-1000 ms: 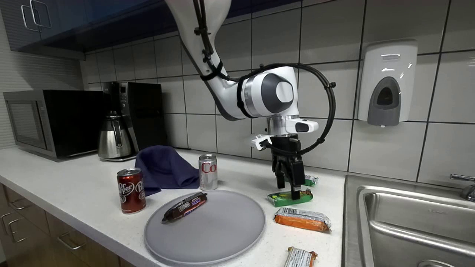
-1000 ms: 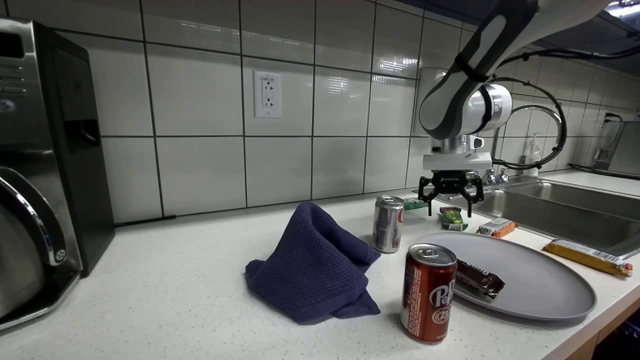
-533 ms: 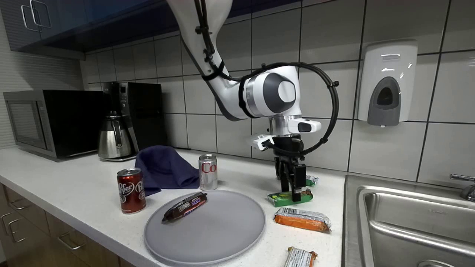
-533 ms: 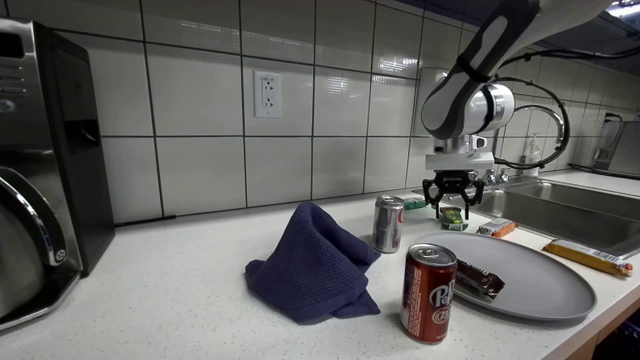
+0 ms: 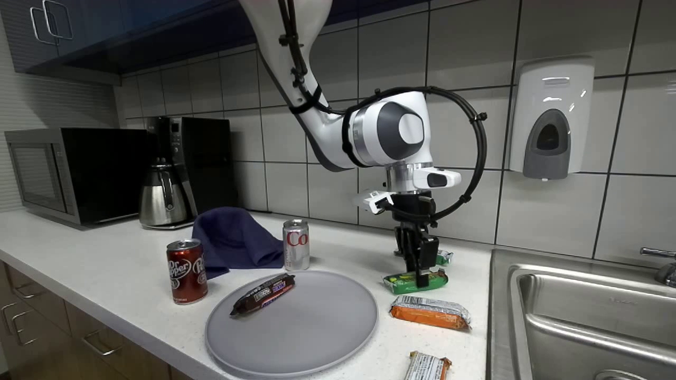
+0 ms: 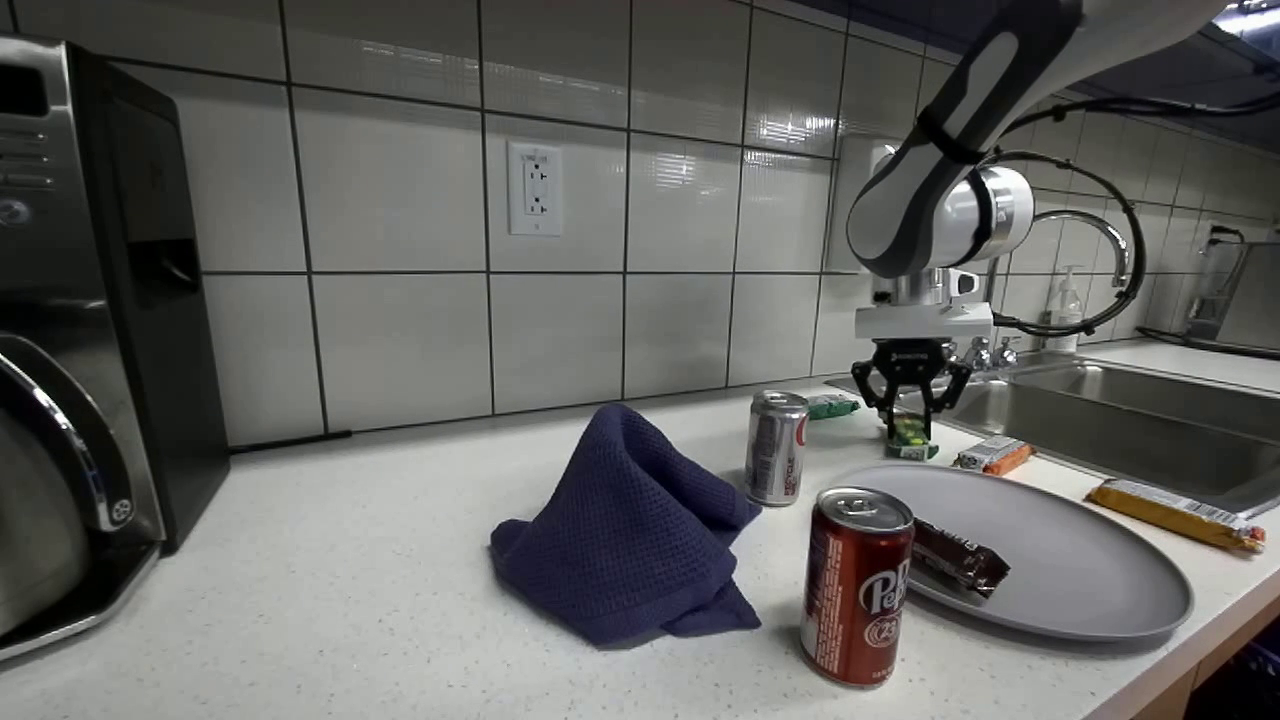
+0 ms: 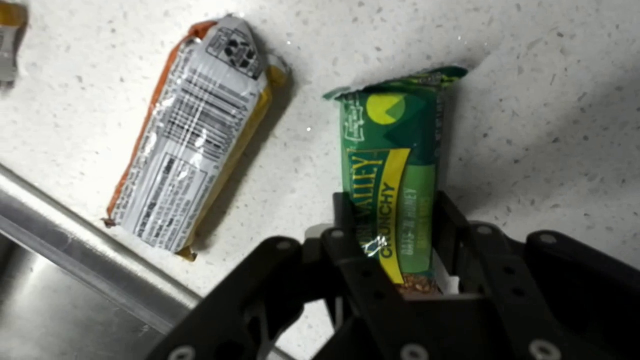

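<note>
Gripper (image 7: pixel 395 215) points straight down, with the green bar (image 7: pixel 392 130) directly beneath it; you have one arm, so no question of which is nearer. Fingers (image 7: pixel 452 222) look clamped on that bar, one against each long side, pinching across its width. Its long axis runs square to your closing line, one end towards the plate (image 5: pixel 296 338), the other towards the sink (image 5: pixel 504 316); in an exterior view your hold falls near mid-length. Location: on the counter (image 5: pixel 364 253), just off the plate on its sink side. Counts for your page: green bars, two, the other green bar (image 5: pixel 444 257) lying farther from the plate, near the wall (image 5: pixel 475 211). Orange bar (image 7: pixel 192 135), one, on the plate's sink side, just beside the one you grip. Yellow bar (image 6: pixel 1175 513), one, same side of the plate, past the orange. Dark bar (image 5: pixel 262 296), one, lying on the plate. Cans, two, both upright: silver can (image 5: pixel 297 245) just off the plate's wall-side edge, red can (image 5: pixel 187 272) off the plate's edge away from the sink. Plate, one. Cloth (image 5: pixel 232 243), one, bunched off the plate's side away from the sink, near both cans.
</note>
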### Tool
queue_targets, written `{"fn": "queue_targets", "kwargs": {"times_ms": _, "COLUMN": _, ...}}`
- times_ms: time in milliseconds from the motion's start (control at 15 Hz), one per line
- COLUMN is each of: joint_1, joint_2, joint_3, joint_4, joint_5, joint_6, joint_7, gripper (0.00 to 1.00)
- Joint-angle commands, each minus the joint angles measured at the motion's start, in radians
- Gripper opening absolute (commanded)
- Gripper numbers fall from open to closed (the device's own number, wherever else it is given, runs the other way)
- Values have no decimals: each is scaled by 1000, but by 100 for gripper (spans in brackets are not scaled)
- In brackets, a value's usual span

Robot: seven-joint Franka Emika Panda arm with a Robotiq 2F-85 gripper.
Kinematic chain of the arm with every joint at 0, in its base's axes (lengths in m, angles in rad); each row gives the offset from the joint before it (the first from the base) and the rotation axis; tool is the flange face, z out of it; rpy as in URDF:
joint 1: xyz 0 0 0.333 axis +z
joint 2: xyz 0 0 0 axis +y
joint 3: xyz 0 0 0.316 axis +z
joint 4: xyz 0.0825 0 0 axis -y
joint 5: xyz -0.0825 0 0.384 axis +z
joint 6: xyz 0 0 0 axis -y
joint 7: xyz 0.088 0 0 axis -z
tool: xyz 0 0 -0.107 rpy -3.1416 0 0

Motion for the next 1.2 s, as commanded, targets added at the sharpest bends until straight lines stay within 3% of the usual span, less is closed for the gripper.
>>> {"fn": "queue_targets", "kwargs": {"times_ms": 0, "joint_1": -7, "joint_2": -48, "joint_3": -1, "joint_4": -34, "joint_5": -3, "joint_6": -1, "joint_7": -16, "gripper": 16}}
{"fn": "queue_targets", "kwargs": {"times_ms": 1133, "joint_1": 16, "joint_2": -264, "joint_3": 61, "joint_4": -293, "joint_5": -14, "joint_6": 107, "joint_7": -182, "gripper": 16}}
